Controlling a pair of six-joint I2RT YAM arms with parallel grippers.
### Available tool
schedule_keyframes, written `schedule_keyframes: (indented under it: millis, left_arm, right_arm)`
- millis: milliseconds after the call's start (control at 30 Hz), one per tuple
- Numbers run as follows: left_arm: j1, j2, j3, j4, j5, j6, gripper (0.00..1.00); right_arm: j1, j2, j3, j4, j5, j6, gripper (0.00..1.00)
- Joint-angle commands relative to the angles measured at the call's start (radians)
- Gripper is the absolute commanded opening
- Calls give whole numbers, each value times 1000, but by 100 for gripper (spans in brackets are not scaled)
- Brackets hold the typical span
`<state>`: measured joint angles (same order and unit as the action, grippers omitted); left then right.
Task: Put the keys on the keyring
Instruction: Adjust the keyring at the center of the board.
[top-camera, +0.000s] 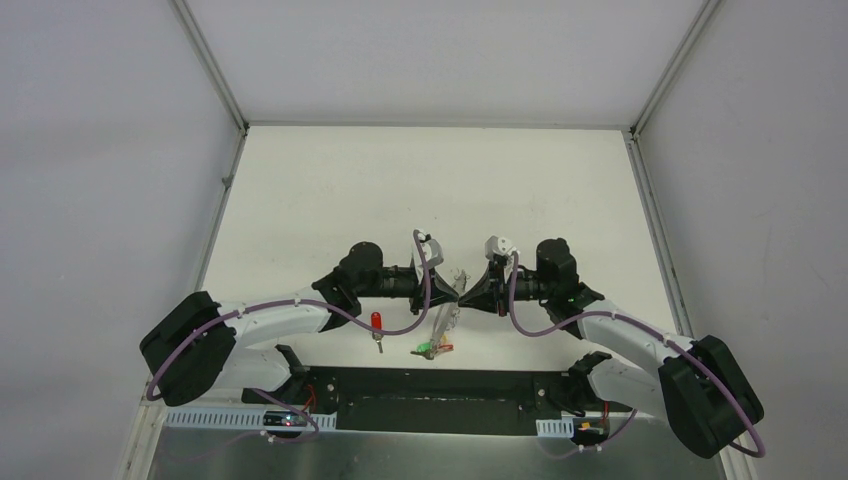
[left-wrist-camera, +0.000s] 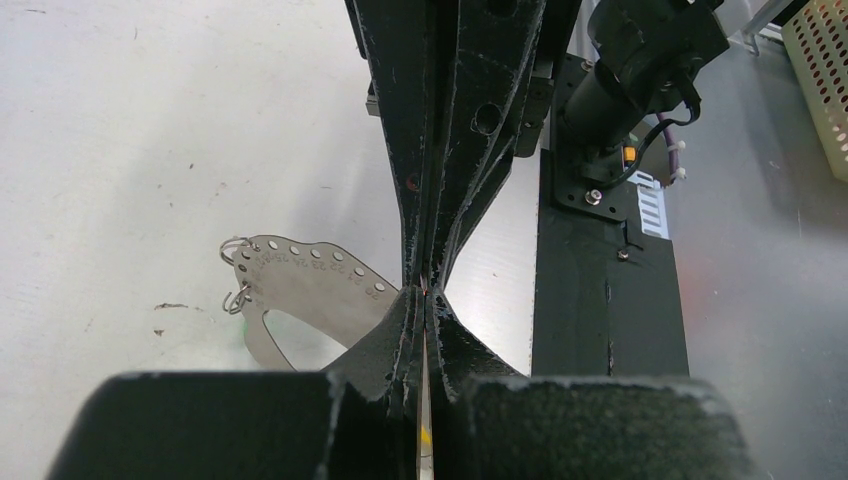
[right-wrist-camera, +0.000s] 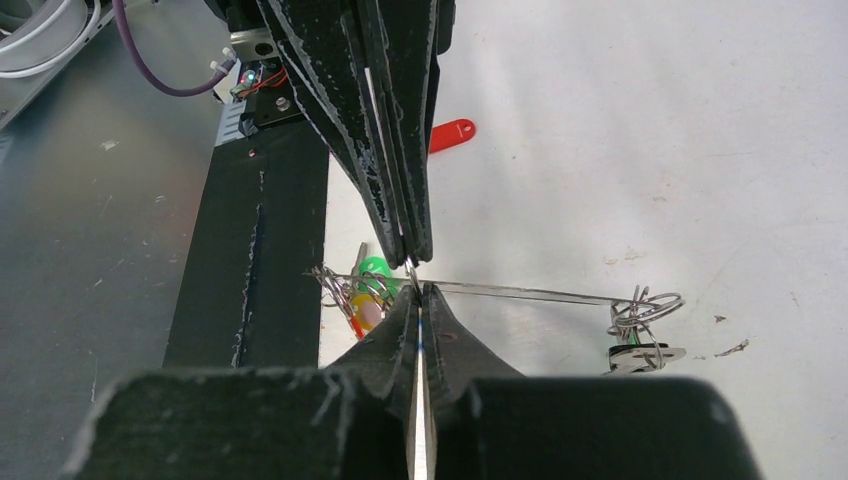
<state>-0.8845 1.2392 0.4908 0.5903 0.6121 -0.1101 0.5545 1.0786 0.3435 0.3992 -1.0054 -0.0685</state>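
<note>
Left gripper (left-wrist-camera: 424, 303) first: both fingers are pressed flat together, and the keyring (left-wrist-camera: 300, 277) runs straight into the pinch, so it's clamped on that. The right gripper (right-wrist-camera: 420, 292) comes in from the other side, nose to nose with it. Its two fingers are together too, with the tips right on the ring's thin edge. Can't honestly tell if it's actually gripping the metal or just touching it.

The keyring is one flat grey loop with a row of tiny numbered holes along one side. It's held up off the table (top-camera: 420, 190) between the two arms, and from above it slopes down toward the arm bases.

Keys, counted:
- One green key (right-wrist-camera: 375, 268) bunched at the low end of the ring.
- One red-headed key (right-wrist-camera: 357, 322) in the same bunch. The bunch is a tangle, so I can't rule out more in there.
- One loose red key (top-camera: 377, 324) lying flat on the table by itself, near the left arm and apart from the ring.

The left wrist view shows two small wire rings (left-wrist-camera: 236, 247) hooked through the holes. The right wrist view shows a cluster of wire loops (right-wrist-camera: 645, 305) at the far end, with one small metal tag (right-wrist-camera: 640, 356) under it.
</note>
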Motion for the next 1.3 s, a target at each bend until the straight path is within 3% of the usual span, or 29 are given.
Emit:
schedule_keyframes:
  millis: [0, 67, 167, 367, 800, 1033, 1267]
  left_arm:
    - [-10, -27, 9, 2, 4, 19, 0]
    - [-9, -29, 16, -28, -6, 18, 1]
    - [-9, -42, 31, -84, -14, 25, 19]
    - [-10, -95, 58, -232, -45, 86, 37]
    - [-24, -89, 104, -299, -90, 142, 40]
    - [-59, 16, 147, -211, -79, 141, 40]
    - [-89, 77, 137, -78, -81, 142, 39]
  right_arm:
    - [8, -9, 59, 48, -5, 35, 0]
    - [8, 2, 82, 1, -17, 39, 0]
    - [8, 17, 150, -159, -19, 4, 0]
    - [9, 51, 302, -596, 57, -171, 0]
    - [41, 105, 522, -1066, 213, -404, 0]
    - [91, 96, 576, -1190, 327, -463, 0]
    - [102, 46, 556, -1174, 306, -473, 0]
